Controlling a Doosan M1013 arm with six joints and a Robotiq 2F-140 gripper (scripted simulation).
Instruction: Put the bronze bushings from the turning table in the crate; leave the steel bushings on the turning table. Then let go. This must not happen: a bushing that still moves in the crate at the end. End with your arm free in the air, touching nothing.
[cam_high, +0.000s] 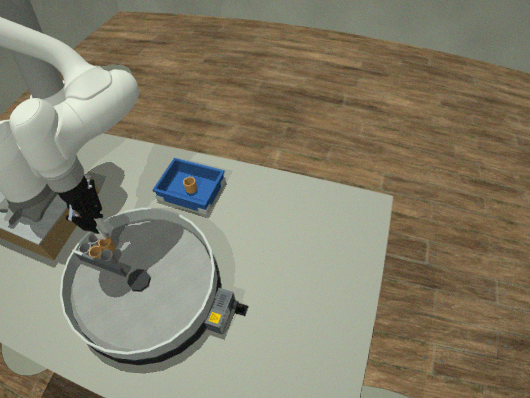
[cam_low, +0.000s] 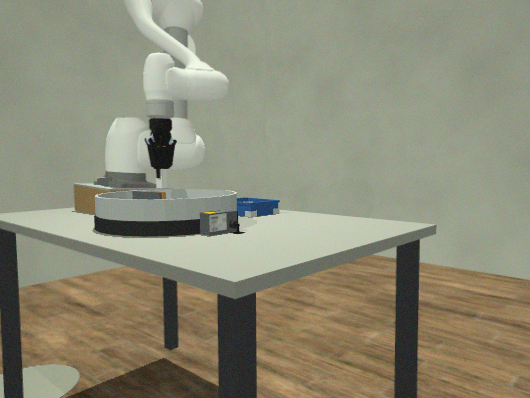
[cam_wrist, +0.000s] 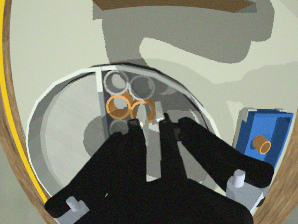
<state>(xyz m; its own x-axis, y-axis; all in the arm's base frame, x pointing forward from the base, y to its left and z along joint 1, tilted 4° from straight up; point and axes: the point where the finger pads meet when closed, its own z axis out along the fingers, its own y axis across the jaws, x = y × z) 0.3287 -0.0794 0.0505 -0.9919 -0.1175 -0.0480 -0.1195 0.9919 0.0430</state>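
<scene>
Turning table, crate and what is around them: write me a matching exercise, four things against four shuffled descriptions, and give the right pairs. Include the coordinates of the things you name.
1. Crate (cam_high: 181, 199) (cam_low: 265, 207) (cam_wrist: 254, 125)
2. Claw (cam_high: 101, 231) (cam_low: 160, 181) (cam_wrist: 151, 112)
3. Steel bushings (cam_high: 84, 248) (cam_wrist: 116, 93)
4. Motor box (cam_high: 223, 300) (cam_low: 218, 223)

A. Grey, inside the turning table (cam_high: 210, 265) (cam_low: 165, 208) (cam_wrist: 30, 130)
B. Black, above the turning table
C. Blue, with one bronze bushing (cam_high: 190, 186) (cam_wrist: 260, 145) inside
D. Outside the turning table's wall, with a yellow label

Right pairs: 1-C, 2-B, 3-A, 4-D
</scene>
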